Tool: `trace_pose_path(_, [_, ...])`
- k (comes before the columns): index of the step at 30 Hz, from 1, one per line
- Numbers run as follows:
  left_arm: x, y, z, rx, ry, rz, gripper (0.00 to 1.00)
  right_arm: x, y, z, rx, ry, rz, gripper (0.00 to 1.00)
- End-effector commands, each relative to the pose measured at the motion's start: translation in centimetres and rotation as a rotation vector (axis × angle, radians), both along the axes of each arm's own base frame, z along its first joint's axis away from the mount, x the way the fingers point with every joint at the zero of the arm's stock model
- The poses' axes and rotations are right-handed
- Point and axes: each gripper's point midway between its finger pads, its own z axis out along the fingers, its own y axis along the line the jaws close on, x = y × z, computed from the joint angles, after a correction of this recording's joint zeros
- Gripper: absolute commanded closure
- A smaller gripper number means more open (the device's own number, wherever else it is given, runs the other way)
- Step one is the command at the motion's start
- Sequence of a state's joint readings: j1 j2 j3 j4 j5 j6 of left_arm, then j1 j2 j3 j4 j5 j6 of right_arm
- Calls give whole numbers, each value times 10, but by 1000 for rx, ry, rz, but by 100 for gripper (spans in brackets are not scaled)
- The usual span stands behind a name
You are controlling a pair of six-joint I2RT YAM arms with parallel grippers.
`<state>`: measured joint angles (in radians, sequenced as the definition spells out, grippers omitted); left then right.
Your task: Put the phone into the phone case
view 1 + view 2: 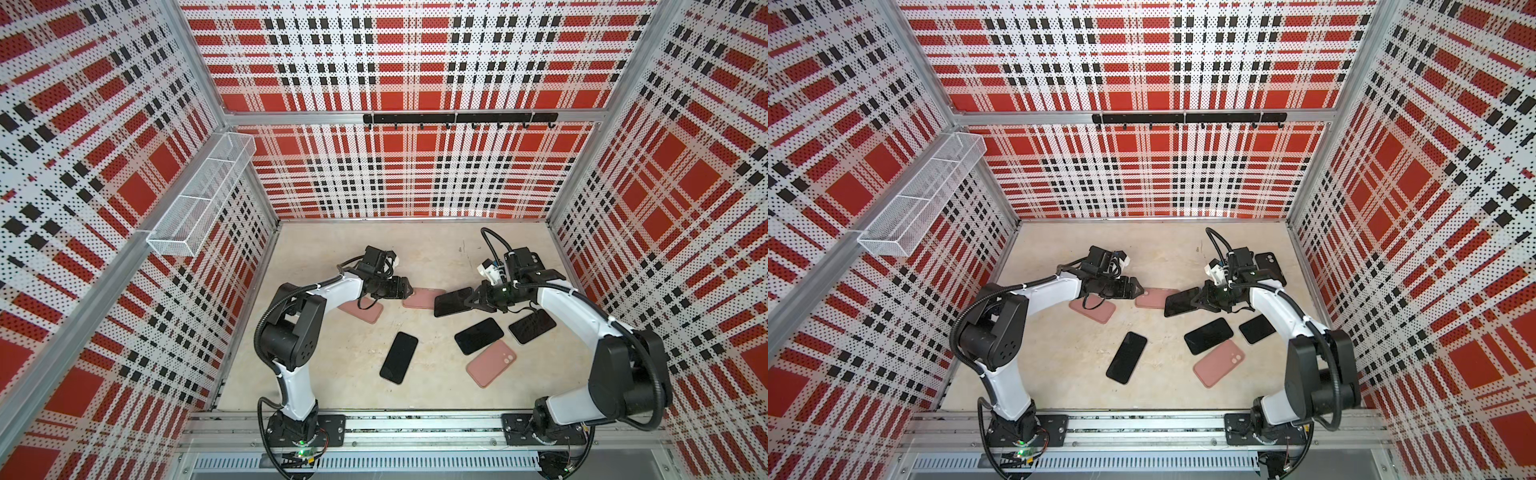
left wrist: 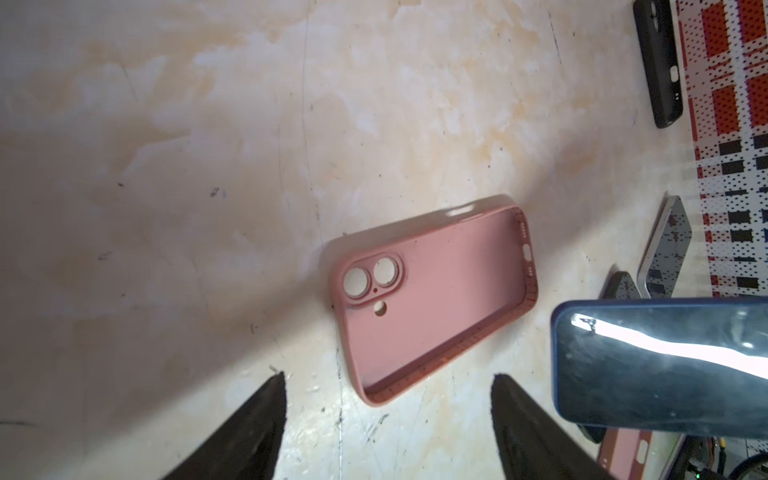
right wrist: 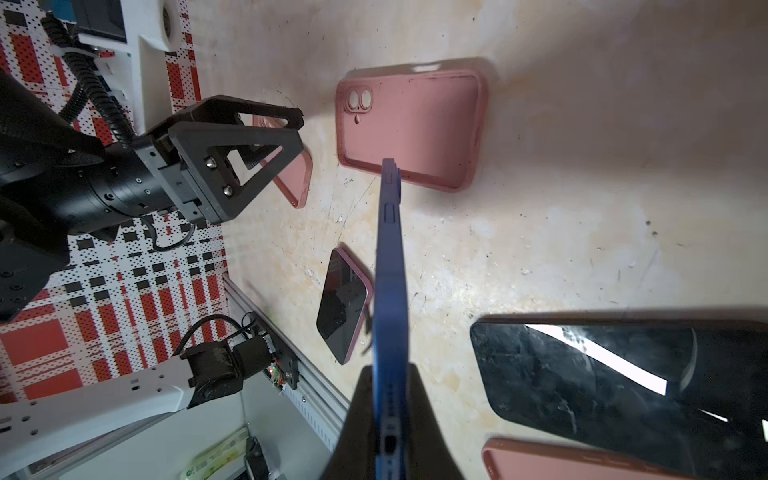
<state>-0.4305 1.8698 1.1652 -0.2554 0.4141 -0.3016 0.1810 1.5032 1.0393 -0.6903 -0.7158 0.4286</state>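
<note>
Right gripper (image 3: 388,374): closed on a blue-edged phone with a dark glass screen (image 3: 390,270), jaws clamped on its two faces at the port end. In both top views the phone (image 1: 453,301) (image 1: 1179,301) is held screen up and tilted. It is near the middle of the beige stone-patterned desk (image 1: 436,386), free end pointing toward the left edge.

Task case: a pink soft phone case (image 1: 424,298) lies flat, hollow side up, about the middle of the desk. Its long sides run roughly parallel to the front edge, with the camera cut-outs at the end toward the left edge. The phone's free end stands at the case's other end, and the right wrist view shows it over the case's rim. Contact between them cannot be told.

Left gripper (image 2: 388,376): jaws apart, nothing between them. It stands just beside the camera end of the case; contact cannot be told.

Other items on the desk:
- A second pink case (image 1: 361,311) lies partly under the left arm (image 1: 299,316), between the task case and the left edge.
- A flat dark-screened phone (image 1: 399,357) lies toward the front edge.
- A second flat phone (image 1: 478,336) lies between it and the right edge.
- A third flat phone (image 1: 532,326) lies nearer the right edge, partly under the right arm (image 1: 573,307).
- A third pink case (image 1: 491,363), hollow side up, touches the second flat phone.
- A black case (image 1: 1271,266) sits by the right edge, partly hidden behind the right arm.
</note>
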Motion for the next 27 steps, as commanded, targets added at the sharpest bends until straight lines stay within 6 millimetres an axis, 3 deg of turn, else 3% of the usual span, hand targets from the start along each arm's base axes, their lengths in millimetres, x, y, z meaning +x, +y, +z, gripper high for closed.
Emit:
trace_pose_path(1, [-2, -5, -8, -27, 24, -34, 26, 19, 12, 21, 84, -53, 26, 100])
trace_pose_path(7, [-3, -6, -18, -43, 63, -33, 41, 36, 16, 13, 84, -22, 32, 100])
trace_pose_path(15, [3, 3, -23, -59, 89, -2, 44, 50, 13, -7, 53, 16, 47, 100])
trace_pose_path(21, [-1, -4, -26, -57, 91, -17, 49, 63, 12, -12, 65, 21, 54, 100])
trace_pose_path(27, [-4, -13, -27, -89, 100, -36, 49, 63, 6, -27, 24, 63, 59, 100])
